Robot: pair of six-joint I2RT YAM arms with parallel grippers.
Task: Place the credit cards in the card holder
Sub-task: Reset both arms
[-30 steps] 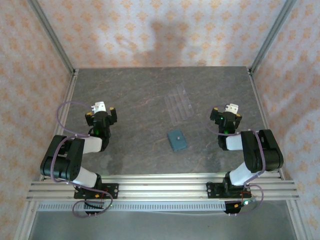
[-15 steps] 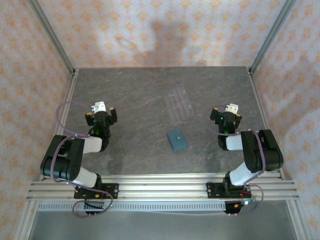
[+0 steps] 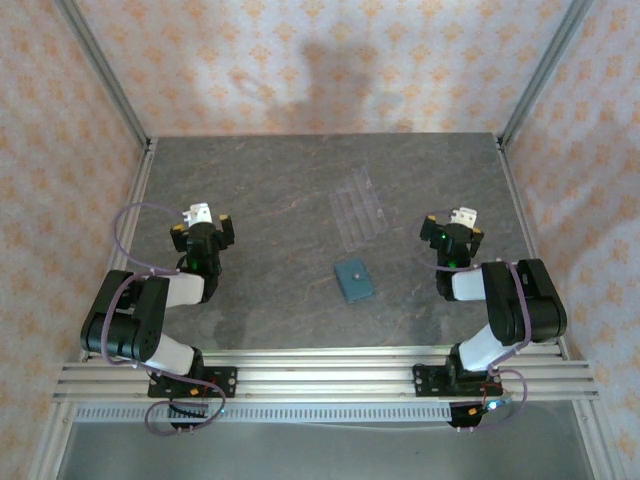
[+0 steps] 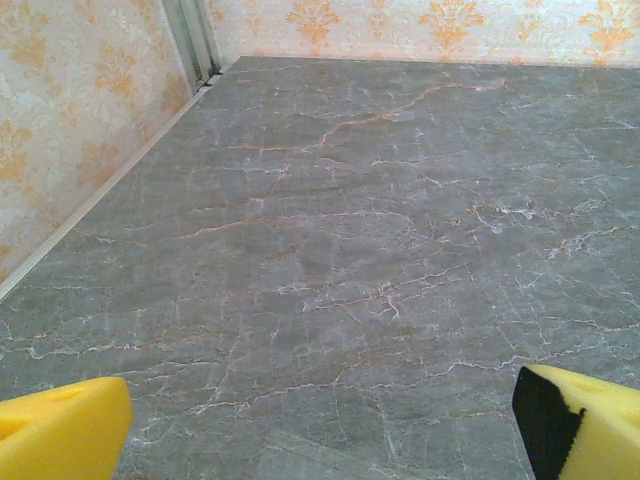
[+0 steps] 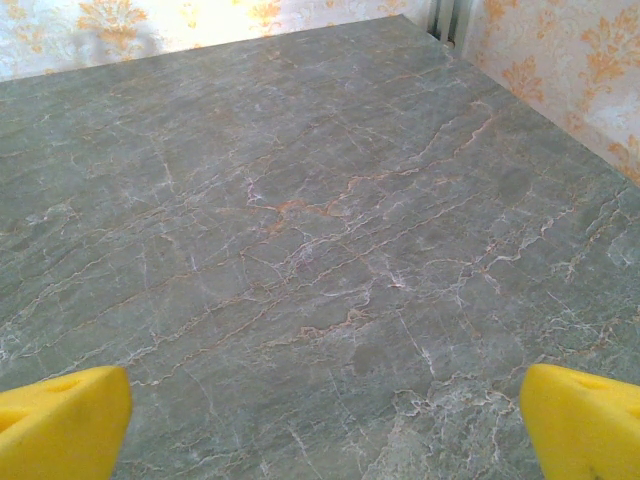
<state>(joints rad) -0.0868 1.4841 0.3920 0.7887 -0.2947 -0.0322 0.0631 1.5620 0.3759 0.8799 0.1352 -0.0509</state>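
In the view from above, the card holder (image 3: 354, 280) lies closed and flat on the grey stone-patterned table (image 3: 270, 300), a little below and to the right of the middle of the frame. It is turned slightly, so its edges are not parallel to the table edge. It is teal, and a small pale dot shows near its centre. Above it, toward the upper middle of the frame, lies a clear plastic rack (image 3: 358, 210), near the card holder but not touching it. The left gripper (image 3: 201, 222) is in the left part of the frame, well apart from the card holder, and its two fingers are spread wide with nothing between them. The right gripper (image 3: 453, 226) is in the right part of the frame at about the same height, also spread wide and holding nothing. It is closer to the rack and the card holder than the left one, but it touches neither. In the left wrist view the yellow fingertips (image 4: 60, 430) sit in the two lower corners and the table surface shows between them. A metal rail (image 4: 195, 40) and a patterned wall (image 4: 60, 100) stand at the upper left. In the right wrist view the yellow fingertips (image 5: 60, 425) are likewise in the two lower corners, far apart, with another metal rail (image 5: 448, 18) at the upper right.
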